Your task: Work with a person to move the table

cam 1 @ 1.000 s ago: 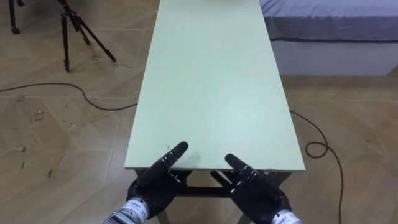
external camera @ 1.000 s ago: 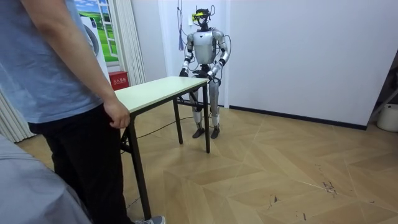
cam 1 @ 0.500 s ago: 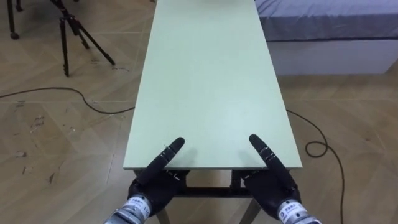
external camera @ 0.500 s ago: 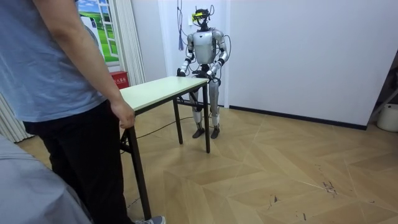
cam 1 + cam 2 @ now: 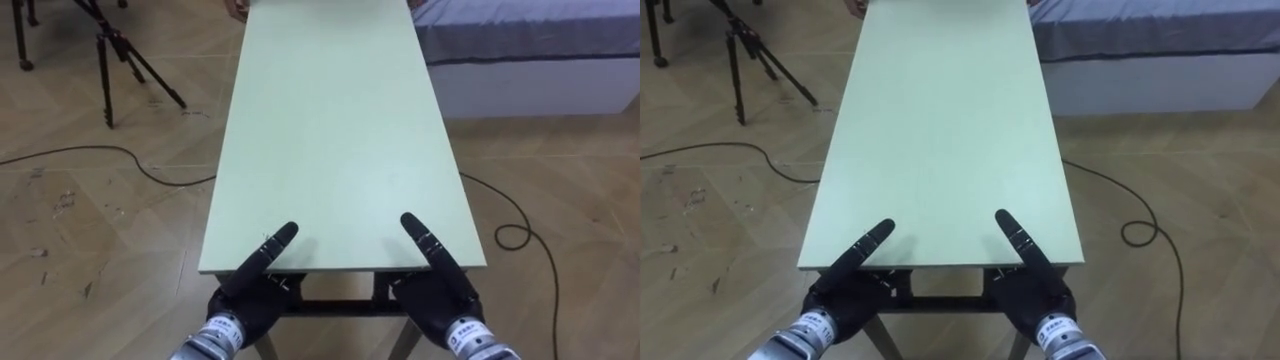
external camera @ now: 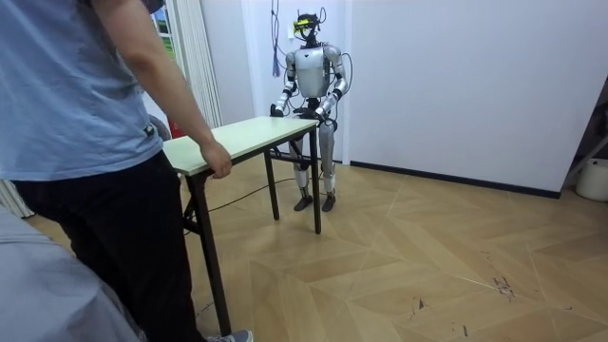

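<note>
Where one table (image 5: 330,130) ends, two robot hands (image 5: 250,292) (image 5: 437,288) rest.

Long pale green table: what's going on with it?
The robot stands at one short end of the long pale green table, left hand and right hand at its edge. A person in a blue shirt holds the opposite end. The table's legs appear to rest on the wooden floor.

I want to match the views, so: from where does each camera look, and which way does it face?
Left eye view: on the robot's head, looking down along the table; left hand and right hand at its near end.
Right eye view: beside it, same scene.
Room view: by the person, facing the robot across the table.
All share the table.
</note>
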